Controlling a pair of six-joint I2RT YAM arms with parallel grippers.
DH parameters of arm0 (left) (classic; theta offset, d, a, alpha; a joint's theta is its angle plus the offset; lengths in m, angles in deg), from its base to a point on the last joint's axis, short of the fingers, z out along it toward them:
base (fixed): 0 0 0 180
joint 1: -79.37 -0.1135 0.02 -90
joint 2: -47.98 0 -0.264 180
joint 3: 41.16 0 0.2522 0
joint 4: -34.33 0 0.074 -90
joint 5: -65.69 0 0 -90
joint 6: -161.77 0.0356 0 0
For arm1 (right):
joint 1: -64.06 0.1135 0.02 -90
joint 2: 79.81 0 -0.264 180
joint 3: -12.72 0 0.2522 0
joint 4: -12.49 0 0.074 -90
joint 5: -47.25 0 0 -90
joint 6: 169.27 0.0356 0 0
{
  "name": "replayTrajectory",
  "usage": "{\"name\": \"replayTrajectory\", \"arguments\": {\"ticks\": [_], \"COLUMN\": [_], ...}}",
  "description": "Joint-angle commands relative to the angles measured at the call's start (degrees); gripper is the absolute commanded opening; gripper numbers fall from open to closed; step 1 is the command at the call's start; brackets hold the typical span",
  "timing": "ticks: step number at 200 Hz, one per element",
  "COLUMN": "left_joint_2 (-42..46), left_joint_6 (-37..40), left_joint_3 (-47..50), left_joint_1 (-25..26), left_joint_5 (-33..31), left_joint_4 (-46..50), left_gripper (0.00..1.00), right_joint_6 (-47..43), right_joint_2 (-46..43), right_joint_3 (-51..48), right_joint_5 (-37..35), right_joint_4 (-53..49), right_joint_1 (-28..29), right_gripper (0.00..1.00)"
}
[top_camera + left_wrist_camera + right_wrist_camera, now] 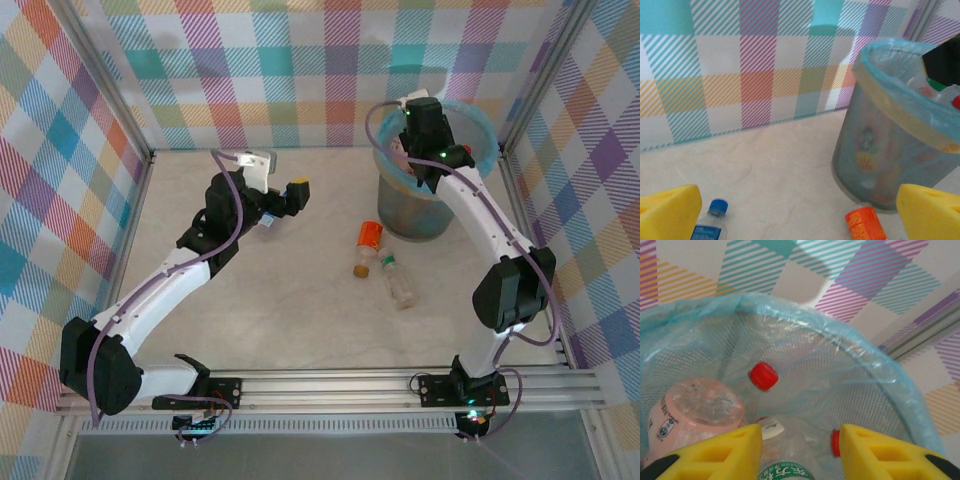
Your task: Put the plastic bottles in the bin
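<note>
The bin [482, 128] stands at the back right, lined with a light blue bag. My right gripper [412, 158] hangs inside its mouth. In the right wrist view this gripper [800, 432] has its yellow fingers apart, with a clear green-labelled bottle [786, 460] between and below them; no grip shows. A red-capped bottle [763, 375] and a pinkish bottle [690, 410] lie in the bin [840, 340]. On the table lie an orange bottle [370, 237] and a clear green-capped bottle [400, 287]. My left gripper [285, 203] is open and holds nothing.
In the left wrist view the left gripper [799, 200] faces the bin [880, 150], with a blue-capped bottle [715, 217] by its left finger and the orange bottle [865, 224] near its right one. Checked walls close in the table at the back and both sides.
</note>
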Motion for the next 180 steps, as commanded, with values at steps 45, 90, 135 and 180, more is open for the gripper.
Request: {"name": "replayTrajectory", "arguments": {"ticks": [45,90,135,180], "left_joint_2": [2.2,1.7,-0.3,-10.7], "left_joint_6": [-2.3,-2.8,-3.0,-3.7], "left_joint_3": [1.4,-0.3,-2.2,-9.9], "left_joint_1": [-2.8,-6.8,-11.1,-18.0], "left_joint_5": [-1.8,-1.9,-2.6,7.5], "left_joint_4": [2.0,5.1,8.9,17.2], "left_gripper": [1.0,1.0,1.0,1.0], "right_joint_6": [16.8,21.6,23.9,25.1], "right_joint_2": [-2.6,-4.5,-10.1,-15.4], "right_joint_3": [-5.3,0.6,1.1,2.0], "right_joint_5": [9.4,17.8,20.0,24.3], "right_joint_4": [-8.5,-14.6,-16.0,-17.3], "right_joint_1": [-2.4,-2.5,-2.2,-1.0], "right_gripper": [0.56,0.69,0.8,0.82]}}
